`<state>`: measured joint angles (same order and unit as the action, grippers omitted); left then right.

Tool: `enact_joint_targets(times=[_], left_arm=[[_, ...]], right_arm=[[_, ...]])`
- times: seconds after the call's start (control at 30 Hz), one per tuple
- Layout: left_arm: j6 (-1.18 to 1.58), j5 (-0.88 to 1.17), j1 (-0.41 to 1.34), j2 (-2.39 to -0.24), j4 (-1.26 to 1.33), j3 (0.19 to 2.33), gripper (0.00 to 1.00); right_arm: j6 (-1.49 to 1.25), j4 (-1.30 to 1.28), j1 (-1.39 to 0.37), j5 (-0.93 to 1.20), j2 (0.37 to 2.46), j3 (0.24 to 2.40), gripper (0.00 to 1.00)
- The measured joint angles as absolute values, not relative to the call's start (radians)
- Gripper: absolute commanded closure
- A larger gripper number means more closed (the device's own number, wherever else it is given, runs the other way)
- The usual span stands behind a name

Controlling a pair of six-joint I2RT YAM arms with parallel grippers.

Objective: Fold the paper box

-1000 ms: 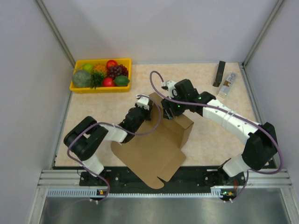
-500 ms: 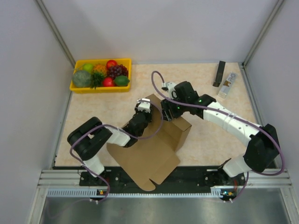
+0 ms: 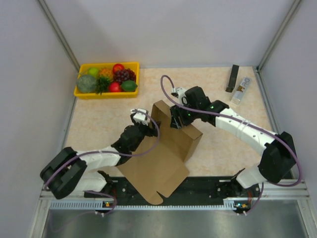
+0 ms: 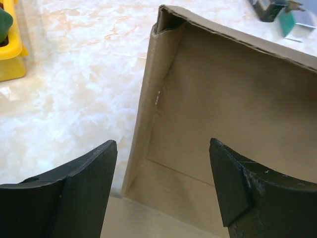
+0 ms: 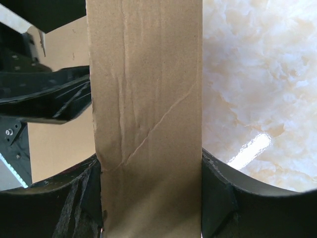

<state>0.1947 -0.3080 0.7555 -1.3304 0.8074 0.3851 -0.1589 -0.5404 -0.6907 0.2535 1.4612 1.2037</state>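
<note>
We see the right gripper [image 5: 151,166] clamping the box [image 5: 146,89] wall between its fingers [image 5: 220,198]; left gripper [image 4: 162,148] spread wide, box edge just ahead, seemingly untouched.

Bright, even light pours from overhead, and the pale counter [image 3: 218,89] looks evenly exposed in the top view, shadows soft and tight under the arms [image 3: 242,128]. Right wrist view: a white glare streak on the glossy counter, paper box [image 5: 148,99] creases crisp. Left wrist view: the left claw [image 4: 162,144] is near-black and slightly soft, the far background blurred.
</note>
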Motion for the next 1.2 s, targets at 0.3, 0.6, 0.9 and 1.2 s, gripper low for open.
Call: enact_joint_targets(times=[0.3,0.6,0.9,1.2], left_arm=[[0.331,-0.167,0.699,-0.909,0.592,0.266,0.11],[0.574,0.129,0.381,-0.879,0.195,0.658,0.01],[0.677,0.431,0.307,-1.252,0.173,0.941,0.04],[0.730,0.610,0.282,-1.432,0.261,0.912,0.35]], right_arm=[[-0.147,-0.541,-0.689,0.263,1.461,1.204,0.41],[-0.124,-0.550,-0.692,0.240,1.461,1.204,0.41],[-0.105,-0.570,-0.716,0.187,1.462,1.206,0.41],[-0.093,-0.592,-0.726,0.161,1.470,1.225,0.41]])
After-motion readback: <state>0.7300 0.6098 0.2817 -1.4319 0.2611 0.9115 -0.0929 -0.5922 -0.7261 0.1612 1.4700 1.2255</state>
